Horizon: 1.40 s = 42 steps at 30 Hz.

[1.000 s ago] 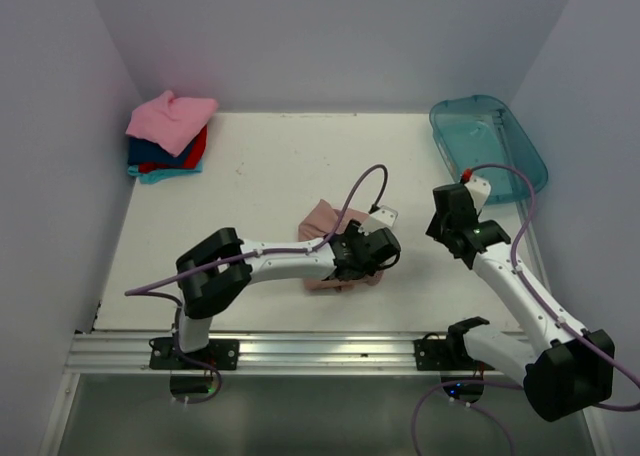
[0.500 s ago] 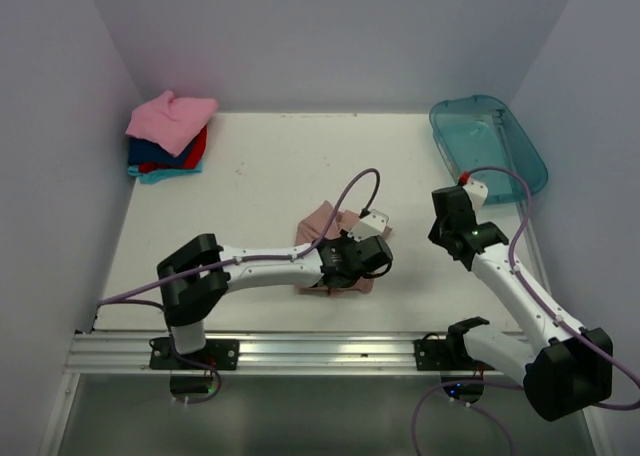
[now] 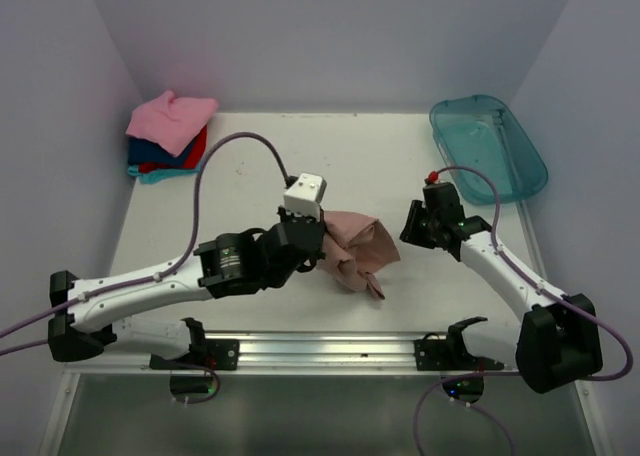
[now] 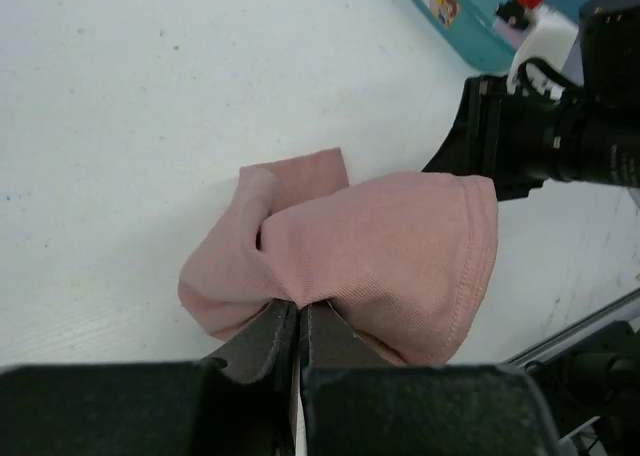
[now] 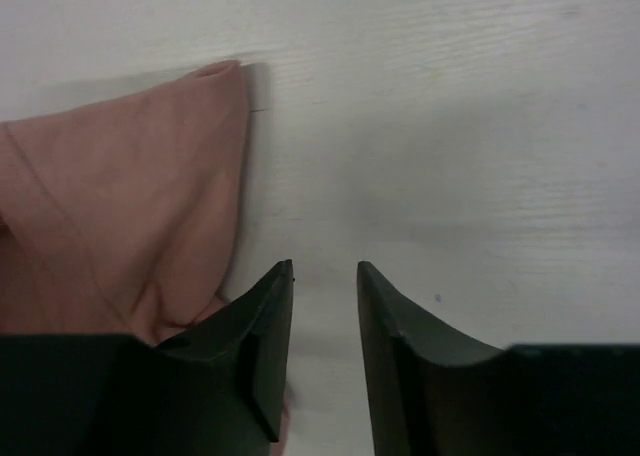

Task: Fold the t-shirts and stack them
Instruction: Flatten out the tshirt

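A dusty pink-brown t-shirt point(image 3: 357, 250) hangs bunched near the table's middle, lifted at its left side. My left gripper point(image 3: 318, 254) is shut on a fold of this t-shirt point(image 4: 370, 256), its jaws pressed together on the cloth point(image 4: 298, 304). My right gripper point(image 3: 410, 231) stands open just right of the shirt, low over the table. In the right wrist view the t-shirt point(image 5: 120, 206) lies to the left of the open fingers point(image 5: 325, 268), with bare table between them. A stack of folded t-shirts point(image 3: 168, 136), bright pink on top, sits at the back left corner.
A translucent teal tub point(image 3: 488, 146) stands at the back right, by the right wall. Grey walls close in the table on three sides. A metal rail point(image 3: 300, 351) runs along the near edge.
My left gripper closed on the pink-brown shirt and pulled back left, lifting it off the table. The right arm swung left and lower toward the shirt, its jaws opening.
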{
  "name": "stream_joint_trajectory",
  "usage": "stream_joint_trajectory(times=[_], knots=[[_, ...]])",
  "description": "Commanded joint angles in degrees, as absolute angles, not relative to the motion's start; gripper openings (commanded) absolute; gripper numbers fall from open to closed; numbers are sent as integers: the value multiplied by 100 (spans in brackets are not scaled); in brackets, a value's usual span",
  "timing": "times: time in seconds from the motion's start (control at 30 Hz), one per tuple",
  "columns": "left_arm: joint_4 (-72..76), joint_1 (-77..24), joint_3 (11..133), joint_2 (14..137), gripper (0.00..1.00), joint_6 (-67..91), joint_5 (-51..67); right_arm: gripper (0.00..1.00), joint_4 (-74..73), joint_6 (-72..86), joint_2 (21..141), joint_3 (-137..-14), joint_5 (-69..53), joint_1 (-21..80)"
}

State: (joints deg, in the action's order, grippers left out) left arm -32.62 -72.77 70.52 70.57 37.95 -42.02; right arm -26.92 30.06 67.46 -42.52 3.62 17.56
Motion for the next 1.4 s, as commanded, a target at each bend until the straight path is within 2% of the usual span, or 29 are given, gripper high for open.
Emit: stream_joint_trajectory(times=[0.0,0.03,0.17,0.4,0.6,0.73,0.8,0.93,0.97,1.0,1.13,1.27,1.37], knots=[[-3094,-6874,6724,6584,0,3982,-4299,39,-1768,2865,7021,-4219,-1568,1775],[-3076,-6716,6558,6479,0,3981,-4150,45,-1697,2883,7188,-4271,-1660,1819],[-2883,-6302,6144,6258,0,4051,-3815,51,-1530,2891,7574,-4473,-1476,2494],[-2803,-6293,5792,6003,0,4341,-3788,49,-940,3217,8690,-4983,-1785,3312],[-2979,-6284,5722,5766,0,4403,-4008,41,-1081,3296,9079,-5537,-1434,4051],[-3085,-6249,5634,5617,0,4465,-4157,26,-1195,3340,9132,-5529,-1179,4350],[-3111,-6240,5581,5555,0,4491,-4210,26,-1309,3331,9106,-5450,-1082,4421],[-3191,-6214,5441,5388,0,4570,-4333,40,-1397,3357,8842,-5125,-870,4491],[-3190,-6205,5423,5370,0,4570,-4333,48,-1415,3375,8746,-5089,-870,4509],[-3182,-6196,5397,5344,0,4570,-4324,51,-1424,3384,8710,-5037,-879,4544],[-3155,-6179,5353,5344,0,4570,-4324,54,-1459,3436,8657,-5045,-800,4877],[-3155,-6161,5326,5344,0,4570,-4324,47,-1371,3594,8675,-4992,-773,5097],[-3155,-6144,5291,5317,0,4579,-4350,37,-1231,3717,8754,-4861,-712,5255]])
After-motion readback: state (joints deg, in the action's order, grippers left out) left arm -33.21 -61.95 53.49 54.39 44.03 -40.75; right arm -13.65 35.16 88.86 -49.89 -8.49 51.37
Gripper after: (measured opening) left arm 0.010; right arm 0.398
